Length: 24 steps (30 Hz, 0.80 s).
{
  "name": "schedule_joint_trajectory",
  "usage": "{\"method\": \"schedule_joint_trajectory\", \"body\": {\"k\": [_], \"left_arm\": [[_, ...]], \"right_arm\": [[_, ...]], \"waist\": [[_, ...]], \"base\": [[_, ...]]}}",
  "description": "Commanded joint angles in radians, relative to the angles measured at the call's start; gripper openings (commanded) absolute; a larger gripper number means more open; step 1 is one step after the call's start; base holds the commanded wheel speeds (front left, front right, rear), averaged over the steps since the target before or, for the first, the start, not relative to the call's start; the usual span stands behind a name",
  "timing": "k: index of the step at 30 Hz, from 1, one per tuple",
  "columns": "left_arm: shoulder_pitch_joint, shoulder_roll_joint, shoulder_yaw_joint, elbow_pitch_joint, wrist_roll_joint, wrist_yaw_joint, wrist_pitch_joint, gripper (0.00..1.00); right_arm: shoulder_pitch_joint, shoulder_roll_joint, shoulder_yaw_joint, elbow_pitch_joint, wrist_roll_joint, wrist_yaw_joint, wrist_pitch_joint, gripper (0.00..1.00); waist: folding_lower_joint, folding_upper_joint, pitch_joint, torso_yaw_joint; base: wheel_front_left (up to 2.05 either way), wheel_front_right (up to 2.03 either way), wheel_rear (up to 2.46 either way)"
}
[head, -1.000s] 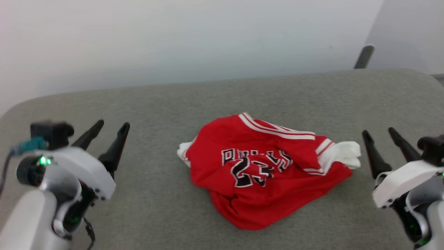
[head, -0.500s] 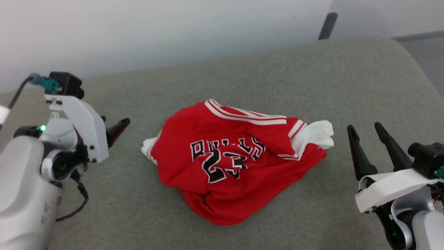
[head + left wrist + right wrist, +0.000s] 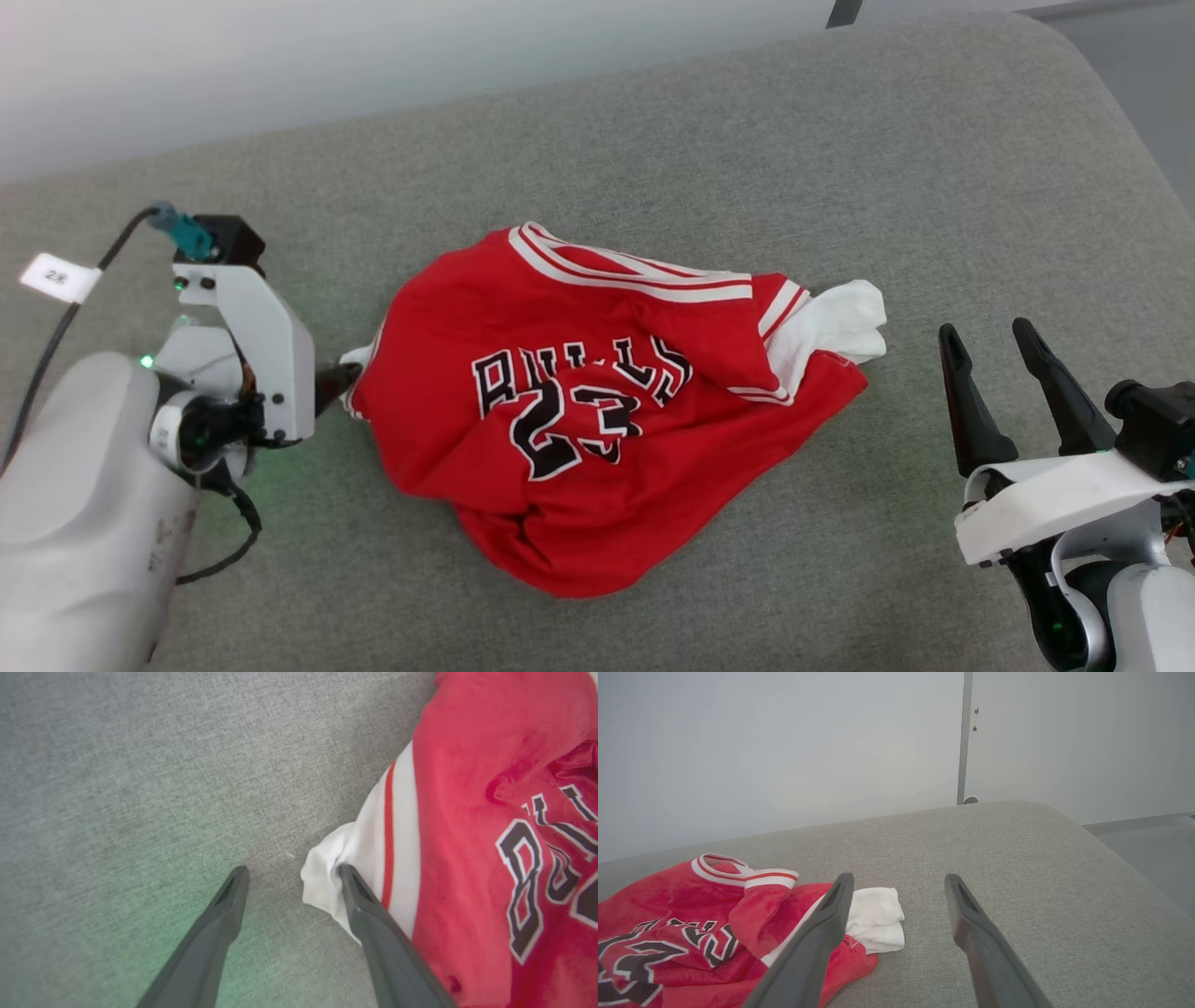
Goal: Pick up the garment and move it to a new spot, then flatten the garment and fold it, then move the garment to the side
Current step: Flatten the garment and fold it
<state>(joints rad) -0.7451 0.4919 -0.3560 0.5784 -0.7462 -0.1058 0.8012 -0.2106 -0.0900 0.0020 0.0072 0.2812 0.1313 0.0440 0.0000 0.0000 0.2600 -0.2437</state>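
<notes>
The garment (image 3: pixel 597 411), a red jersey with black "BULLS 23" facing up, lies crumpled in the middle of the grey cushion (image 3: pixel 747 140). A white sleeve (image 3: pixel 836 327) sticks out at its right. My left gripper (image 3: pixel 336 378) is low at the garment's left edge. In the left wrist view this gripper (image 3: pixel 292 870) is open: one finger touches the white sleeve (image 3: pixel 322 877) of the garment (image 3: pixel 467 812), the other rests over bare cushion. My right gripper (image 3: pixel 985 329) stands open to the right of the garment, apart from it. Its wrist view shows the open gripper (image 3: pixel 899 877) past the garment (image 3: pixel 691 914).
The cushion's rounded right edge (image 3: pixel 1144 140) drops off to the floor. A pale wall (image 3: pixel 784 742) with a thin dark post (image 3: pixel 964 737) runs behind the cushion. A black cable with a white tag (image 3: pixel 58 277) trails from my left wrist.
The camera has tilted down and turned. My left gripper has swung in and down to the garment's left sleeve. The right gripper has hardly moved and the garment lies as before.
</notes>
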Motion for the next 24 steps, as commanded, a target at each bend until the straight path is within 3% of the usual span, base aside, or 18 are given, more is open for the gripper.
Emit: {"method": "schedule_joint_trajectory", "body": {"k": [1,6,7,8,9,10,17,24], "left_arm": [[-0.012,-0.006,-0.005,0.009,0.005,0.002,0.004,1.0],[-0.009,-0.023,-0.032,0.038,0.014,0.0,0.015,1.0],[-0.006,-0.027,-0.036,0.045,0.013,-0.001,0.018,0.96],[-0.005,-0.033,-0.041,0.049,0.01,-0.003,0.015,0.69],[-0.003,-0.041,-0.046,0.052,0.004,-0.006,0.015,0.28],[-0.002,-0.047,-0.048,0.057,-0.003,-0.009,0.014,0.0],[-0.026,-0.053,-0.057,0.065,-0.018,-0.017,-0.015,0.0],[-0.059,-0.014,-0.064,0.058,-0.005,-0.019,-0.043,0.0]], "right_arm": [[-0.003,0.003,-0.005,-0.003,-0.007,-0.001,-0.003,1.0],[-0.015,0.006,-0.002,-0.004,-0.01,-0.001,-0.004,1.0],[-0.018,0.006,-0.001,-0.004,-0.01,-0.001,-0.003,1.0],[-0.02,0.007,0.0,-0.004,-0.01,-0.001,-0.004,1.0],[-0.02,0.007,0.0,-0.004,-0.01,-0.001,-0.004,1.0],[-0.02,0.007,-0.001,-0.004,-0.009,-0.001,-0.004,1.0],[-0.021,0.007,-0.01,-0.002,-0.011,-0.001,0.0,1.0],[-0.005,0.005,-0.021,-0.004,-0.017,-0.001,0.009,1.0]], "waist": [[0.0,0.0,0.005,0.002],[0.0,0.0,0.01,0.006],[0.0,0.0,0.011,0.006],[0.0,0.0,0.012,0.007],[0.0,0.0,0.013,0.008],[0.0,0.0,0.014,0.009],[0.0,0.0,0.009,0.02],[0.0,0.0,-0.018,0.047]], "base": [[0.0,0.0,0.0],[0.0,0.0,0.0],[0.0,0.0,0.0],[0.0,0.0,0.0],[0.0,0.0,0.0],[0.0,0.0,0.0],[0.0,0.0,0.0],[0.0,0.0,0.0]]}}
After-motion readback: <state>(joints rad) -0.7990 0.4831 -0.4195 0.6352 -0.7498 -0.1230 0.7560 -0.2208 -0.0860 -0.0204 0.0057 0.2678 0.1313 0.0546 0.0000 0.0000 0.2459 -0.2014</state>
